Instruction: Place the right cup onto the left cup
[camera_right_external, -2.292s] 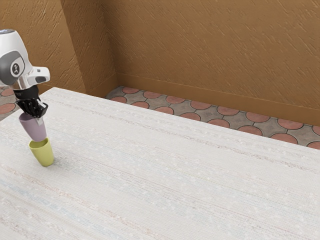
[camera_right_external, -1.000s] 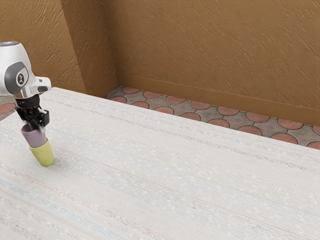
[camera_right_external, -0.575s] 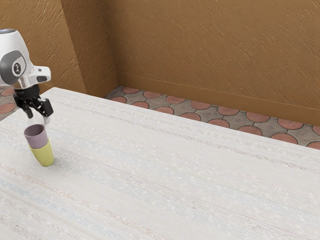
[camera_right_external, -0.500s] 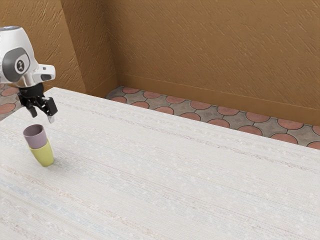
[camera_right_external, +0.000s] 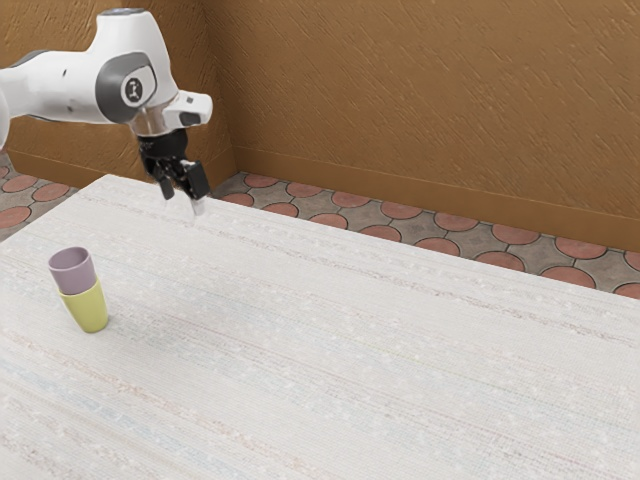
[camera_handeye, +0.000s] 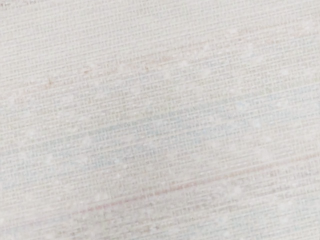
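Observation:
My gripper (camera_right_external: 184, 204) hangs above the table, up and toward the exterior view's right from the cups, with its fingers apart and nothing between them. The purple cup (camera_right_external: 75, 272) sits upright in the mouth of the yellow-green cup (camera_right_external: 88, 308), its lower part hidden inside. The yellow-green cup stands on the table near the exterior view's left edge. Neither cup touches my gripper.
The pale, streaked tabletop (camera_right_external: 350, 350) stretches away toward the exterior view's right; in the wrist view the table's woven surface (camera_handeye: 160, 120) lies under my hand. Behind the table are a tiled floor and a brown wall (camera_right_external: 420, 90).
The purple cup went down into the yellow-green cup and was let go. My gripper opened, rose and moved off toward the exterior view's right, while the yellow-green cup stayed put.

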